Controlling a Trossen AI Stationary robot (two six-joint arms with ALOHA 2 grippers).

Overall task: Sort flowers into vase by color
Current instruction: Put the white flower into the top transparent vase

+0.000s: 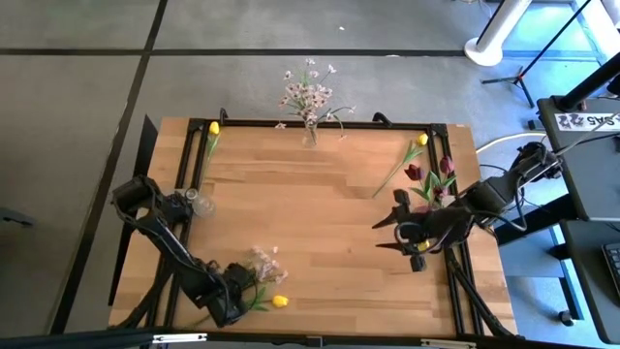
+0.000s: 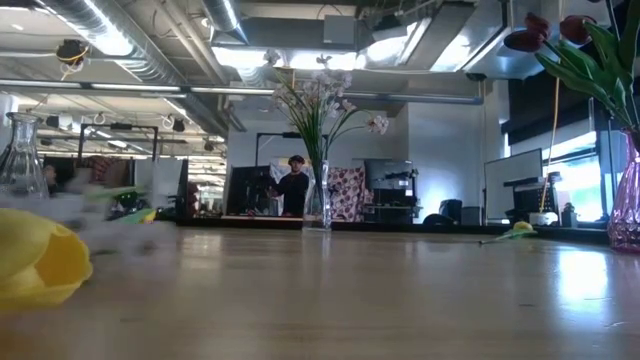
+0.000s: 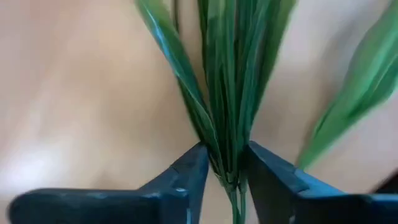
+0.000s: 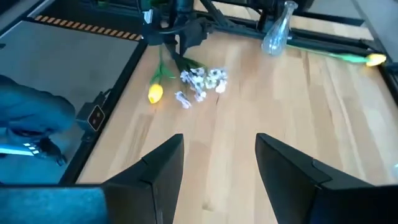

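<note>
1. The left claw (image 1: 235, 291), low in the frame's left half, was clenched on the green stems (image 3: 227, 134) of a pale spray (image 1: 263, 260). It probably gripped low on the stems so the blossoms stayed free.
2. A yellow tulip (image 1: 280, 301) lay just beside it on the desk (image 1: 320, 213).
3. The right claw (image 1: 407, 236) waited released at the right, near the maroon tulips (image 1: 431, 179) in their vase.
4. More sprays stood in the top-middle vase (image 1: 310, 134), likely this spray's home.

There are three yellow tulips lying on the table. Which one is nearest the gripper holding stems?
The yellow tulip at the near edge, beside the left gripper. The other two yellow tulips lie along the far edge.
</note>
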